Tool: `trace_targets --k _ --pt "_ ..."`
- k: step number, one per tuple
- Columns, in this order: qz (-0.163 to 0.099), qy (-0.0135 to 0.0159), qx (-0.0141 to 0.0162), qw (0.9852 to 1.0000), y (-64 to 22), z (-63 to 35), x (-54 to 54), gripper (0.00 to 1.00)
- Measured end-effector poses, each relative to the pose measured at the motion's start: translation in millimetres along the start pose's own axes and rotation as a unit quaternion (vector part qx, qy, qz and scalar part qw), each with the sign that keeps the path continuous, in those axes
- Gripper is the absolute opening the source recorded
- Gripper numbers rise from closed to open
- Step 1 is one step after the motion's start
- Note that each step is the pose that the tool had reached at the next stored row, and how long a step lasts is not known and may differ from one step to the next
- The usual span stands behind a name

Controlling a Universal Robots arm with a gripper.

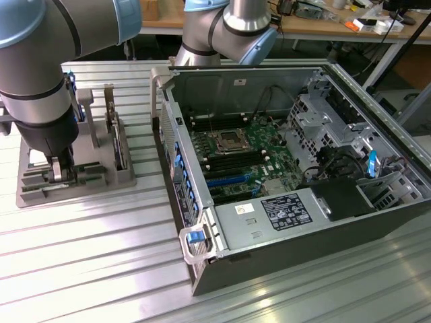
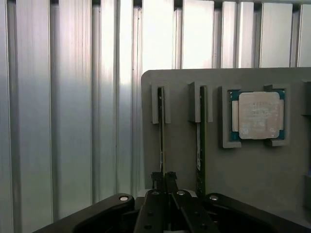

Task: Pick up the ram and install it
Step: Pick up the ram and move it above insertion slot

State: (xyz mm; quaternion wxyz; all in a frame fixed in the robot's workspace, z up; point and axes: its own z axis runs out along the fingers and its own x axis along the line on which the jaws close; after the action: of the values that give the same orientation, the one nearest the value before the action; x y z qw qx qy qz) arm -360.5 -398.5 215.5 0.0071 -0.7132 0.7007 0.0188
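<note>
Evidently at the pick-up step, install not yet begun. Down over the grey holder (image 2: 252, 174) at the exterior view's left, apart from the open computer case (image 1: 303, 262) on the ribbed surface (image 1: 101, 256). Fingers (image 2: 171, 182) drawn together and, as far as can be judged, clamped near the middle of the ram (image 2: 161, 131), 1 pad on each face. Ram upright, edge-on, seated in its slot, just beside a 2nd stick (image 2: 200, 141) and farther from the processor chip (image 2: 257, 115). Calls, by this reading, for a straight, untilted pull along the slot guides.
</note>
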Motion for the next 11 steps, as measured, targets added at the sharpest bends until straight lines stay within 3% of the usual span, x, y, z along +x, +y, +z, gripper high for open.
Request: trace_targets --k 5,11 --pt "0.000 0.0000 0.0000 1.0000 0.4 -22.8 -0.9 0.12" --pt "0.000 0.0000 0.0000 1.0000 0.6 -41.7 -1.5 0.12"
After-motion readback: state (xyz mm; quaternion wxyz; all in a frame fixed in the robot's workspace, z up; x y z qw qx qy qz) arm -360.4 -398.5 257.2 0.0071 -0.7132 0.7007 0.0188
